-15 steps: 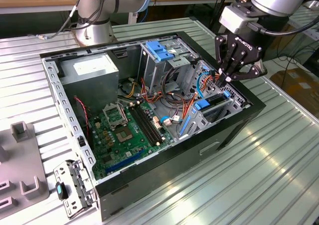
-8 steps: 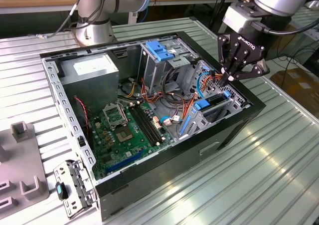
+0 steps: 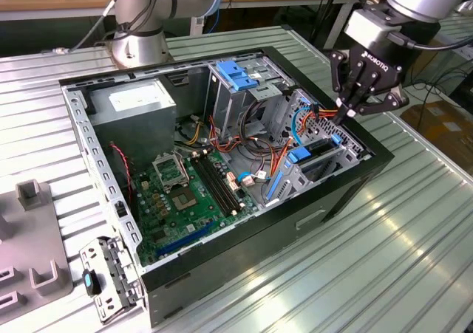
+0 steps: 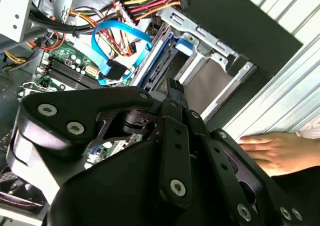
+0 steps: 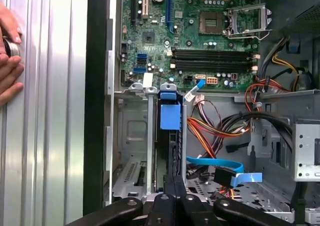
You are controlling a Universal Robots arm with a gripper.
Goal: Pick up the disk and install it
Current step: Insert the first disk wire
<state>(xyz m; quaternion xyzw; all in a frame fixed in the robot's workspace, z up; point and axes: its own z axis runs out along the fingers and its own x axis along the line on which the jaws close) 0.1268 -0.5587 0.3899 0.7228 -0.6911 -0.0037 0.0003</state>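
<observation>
**Disk in its slot, arm at the seating stage**

The gripper (image 3: pixel 346 114), at 2 o'clock in the exterior view, hangs fingers-down over the drive corner of the open case (image 3: pixel 325 215), its fingers clenched together to a single tip. In the first wrist view that tip sits at the near end of the disk (image 5: pixel 168 151). The disk stands edge-on in a slot of the grey bay (image 5: pixel 131 136), with a blue tab (image 5: pixel 170 117) at the end nearer the motherboard (image 5: pixel 200 40). Whether the fingers pinch the disk or merely bear on it cannot be told. Just beside the slot run a blue ribbon cable (image 5: pixel 215 162) and a bundle of orange and red wires (image 5: pixel 220 131). Farther off in the exterior view, the grey box (image 3: pixel 140 104) lies at 11 o'clock of the case and the blue-topped cage (image 3: pixel 240 78) at 12. Beyond the case wall a person's hand (image 5: pixel 7 60) rests on the ribbed table (image 5: pixel 50 136).

By the look of it, the pick-up is done and the install is in hand, though the disk is perhaps not fully home. Any further move calls for a straight push along the slot, fingers clear of the wires alongside.
</observation>
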